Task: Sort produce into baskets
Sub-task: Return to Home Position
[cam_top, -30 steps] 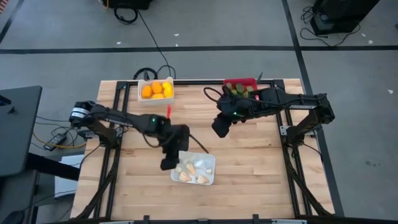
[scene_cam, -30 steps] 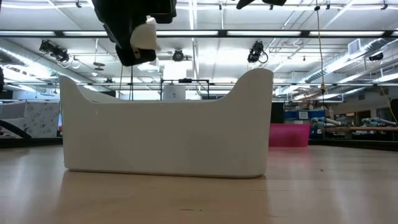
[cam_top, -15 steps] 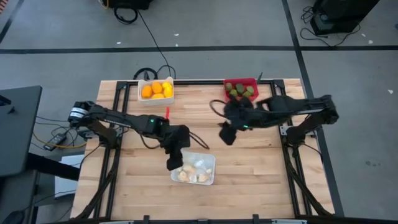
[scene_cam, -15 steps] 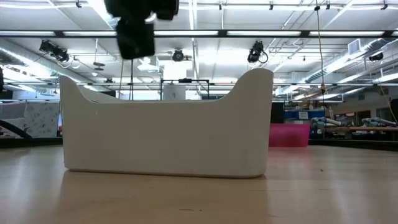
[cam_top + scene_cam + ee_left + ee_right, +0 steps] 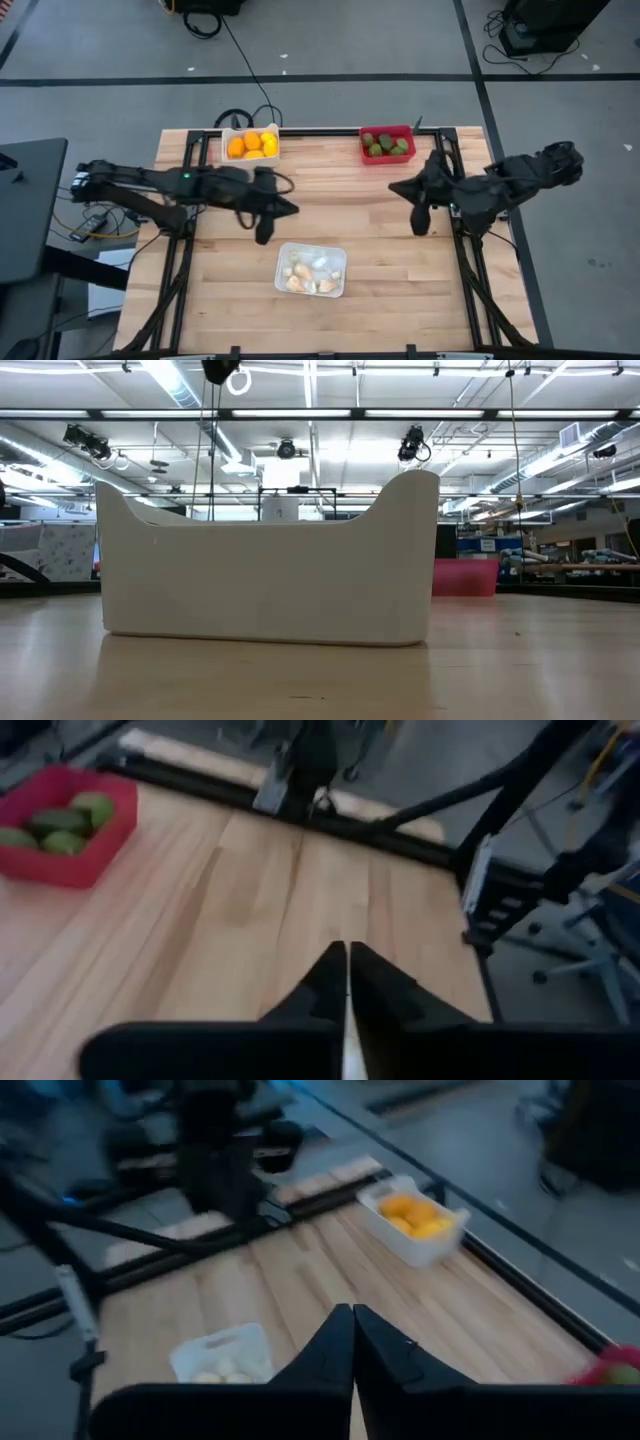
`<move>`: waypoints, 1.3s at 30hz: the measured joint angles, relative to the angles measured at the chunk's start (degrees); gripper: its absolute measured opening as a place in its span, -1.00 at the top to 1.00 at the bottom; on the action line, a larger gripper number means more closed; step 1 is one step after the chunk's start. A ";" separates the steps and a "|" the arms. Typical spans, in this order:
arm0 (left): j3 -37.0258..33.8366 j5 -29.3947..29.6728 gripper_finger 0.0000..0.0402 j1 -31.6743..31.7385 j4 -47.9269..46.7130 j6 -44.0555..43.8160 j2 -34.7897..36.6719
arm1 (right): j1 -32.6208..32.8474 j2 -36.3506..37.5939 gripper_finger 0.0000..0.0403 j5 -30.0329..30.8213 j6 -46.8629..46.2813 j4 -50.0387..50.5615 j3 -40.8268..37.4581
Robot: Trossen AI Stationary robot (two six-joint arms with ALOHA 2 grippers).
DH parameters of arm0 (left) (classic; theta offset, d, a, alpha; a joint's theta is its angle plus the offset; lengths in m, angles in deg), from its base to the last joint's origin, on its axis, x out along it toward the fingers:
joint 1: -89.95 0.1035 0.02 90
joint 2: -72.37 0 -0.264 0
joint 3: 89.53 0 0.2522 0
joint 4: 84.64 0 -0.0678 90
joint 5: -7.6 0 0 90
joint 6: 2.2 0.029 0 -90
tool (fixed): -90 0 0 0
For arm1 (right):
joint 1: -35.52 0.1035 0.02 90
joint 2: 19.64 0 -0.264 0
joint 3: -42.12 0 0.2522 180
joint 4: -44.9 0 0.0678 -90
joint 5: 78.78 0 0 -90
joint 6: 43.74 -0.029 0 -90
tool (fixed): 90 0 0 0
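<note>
The wide white tray [image 5: 336, 272] near the table's middle front holds several whitish garlic bulbs [image 5: 305, 275]; it fills the low view [image 5: 270, 575]. A white bin [image 5: 227, 142] of orange and yellow fruits [image 5: 251, 145] stands at the far left. A red bin [image 5: 405, 131] of green fruits [image 5: 385, 146] stands at the far right. My left gripper [image 5: 290, 208] is shut and empty, raised above the table left of centre and pointing right. My right gripper [image 5: 395, 188] is shut and empty, raised near the right edge and pointing left.
Bare wood lies between the two grippers and in front of the far bins. The left wrist view shows the red bin [image 5: 60, 825] and the table's right frame [image 5: 485, 890]. The right wrist view shows the fruit bin [image 5: 415, 1225] and the tray [image 5: 222, 1360].
My left gripper was shut and empty over the tray's left end. It has risen and drawn back toward the table's far side. My right gripper has drawn away from the middle, toward the table's right edge.
</note>
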State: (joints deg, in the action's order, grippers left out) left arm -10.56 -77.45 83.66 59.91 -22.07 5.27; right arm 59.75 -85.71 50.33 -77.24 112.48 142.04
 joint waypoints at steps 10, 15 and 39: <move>-16.77 0.40 0.97 2.34 15.26 1.96 17.89 | 1.67 15.81 0.96 -13.10 25.52 -55.71 -36.86; -26.64 -1.56 0.98 3.62 22.22 0.95 25.38 | -0.76 17.82 0.95 -12.37 26.80 -58.67 -46.63; -35.27 2.10 0.97 15.43 -2.07 1.48 67.27 | -23.67 44.56 0.98 -28.64 23.52 -66.37 -69.68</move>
State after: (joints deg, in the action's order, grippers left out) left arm -45.83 -75.35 99.09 57.83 -20.59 72.54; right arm 36.08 -41.15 21.69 -53.71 46.11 72.36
